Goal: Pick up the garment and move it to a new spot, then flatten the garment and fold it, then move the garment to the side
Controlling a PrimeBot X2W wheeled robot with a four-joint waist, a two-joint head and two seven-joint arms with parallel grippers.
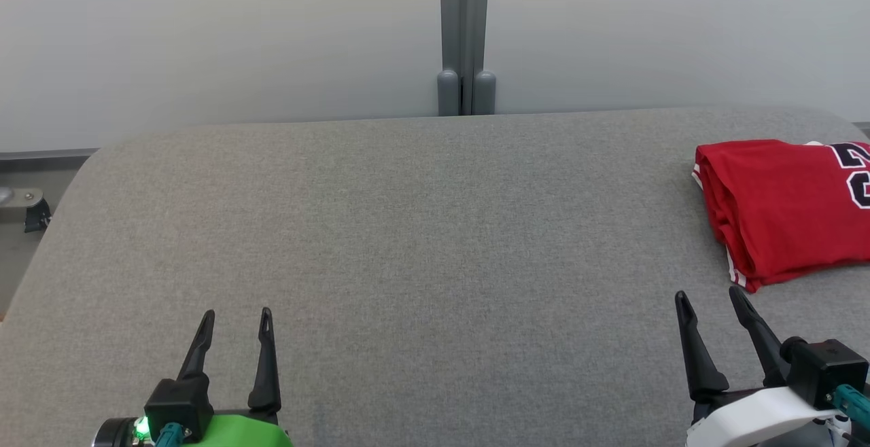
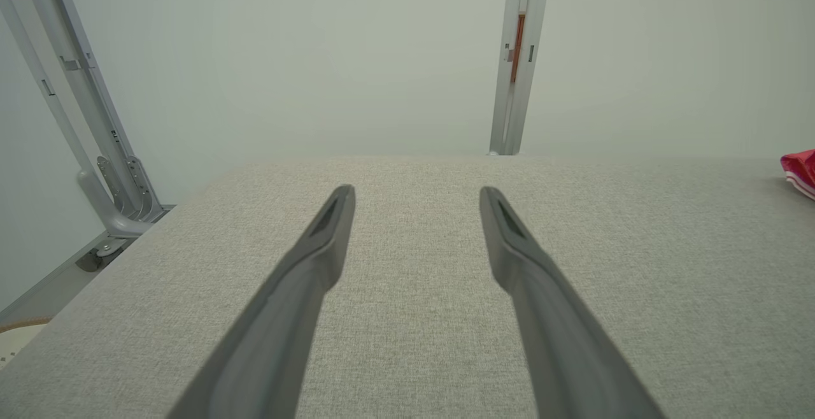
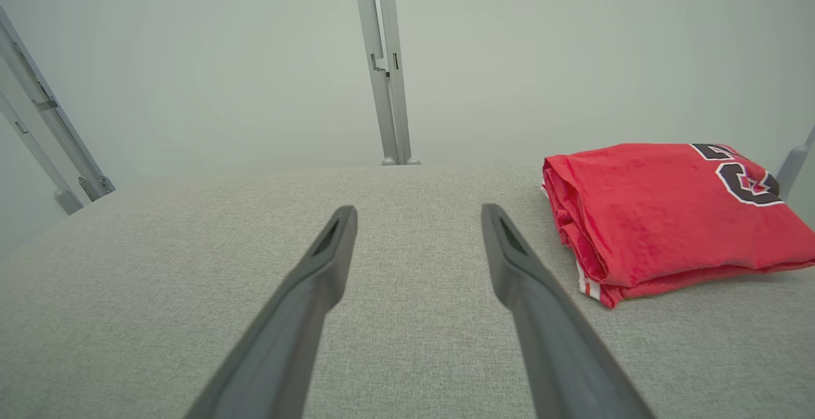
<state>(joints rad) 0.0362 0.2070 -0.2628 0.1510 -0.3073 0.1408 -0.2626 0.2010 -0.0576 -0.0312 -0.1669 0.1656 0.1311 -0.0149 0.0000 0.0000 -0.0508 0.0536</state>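
Head view: garment (image 1: 781,209) folded at surface's (image 1: 435,229) right edge, left gripper (image 1: 236,314) and right gripper (image 1: 710,295) fingers apart, empty; probably done, I'd stay clear.

The table (image 1: 421,229) is wearing a grey woven cloth, matt and finely rough. The garment (image 1: 781,209) is lying as soft red cloth, matt and faintly napped. The left gripper (image 1: 237,314) and right gripper (image 1: 709,294) are showing dark, matt, plastic-looking fingers; the green shell (image 1: 238,430) and the white shell (image 1: 754,413) behind them are looking smooth and slightly glossy. The post (image 1: 450,26) is looking like smooth grey metal.
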